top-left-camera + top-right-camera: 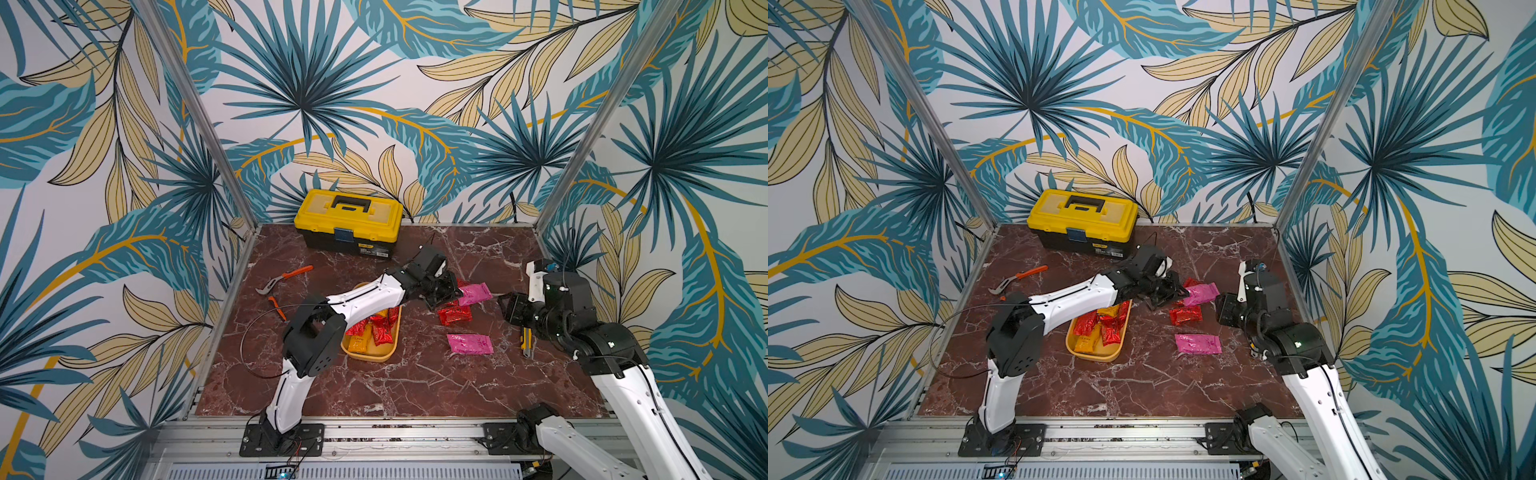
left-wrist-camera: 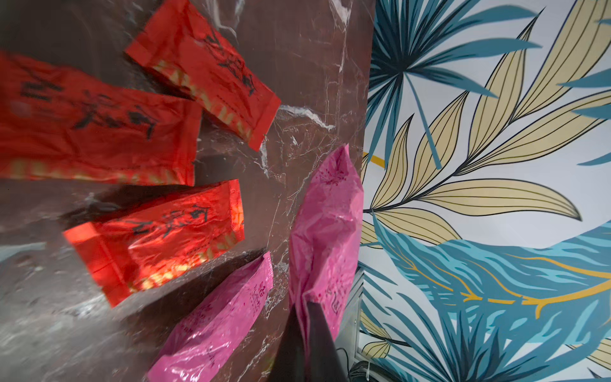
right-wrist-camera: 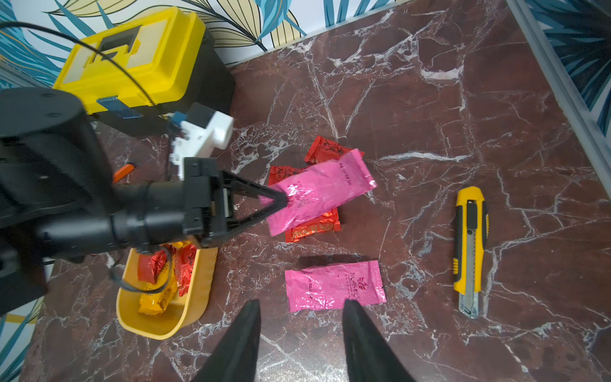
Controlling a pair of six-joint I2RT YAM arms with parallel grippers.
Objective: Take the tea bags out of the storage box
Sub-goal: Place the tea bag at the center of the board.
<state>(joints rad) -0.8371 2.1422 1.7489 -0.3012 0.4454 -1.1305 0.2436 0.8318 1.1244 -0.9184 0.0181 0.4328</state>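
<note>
Both top views look from high over the six o'clock edge toward twelve o'clock, taking in the whole marble table [image 1: 415, 382]. The left wrist camera sits close over it facing three o'clock; the right wrist camera, higher, looks down toward eleven o'clock, and both show the raised pink tea bag [image 2: 327, 231] and red tea bags [image 2: 155, 238].

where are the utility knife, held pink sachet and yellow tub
utility knife [image 3: 471, 244] right wrist view, handle
held pink sachet [image 3: 325, 190] right wrist view, middle
yellow tub [image 3: 200, 284] right wrist view, side wall
</note>
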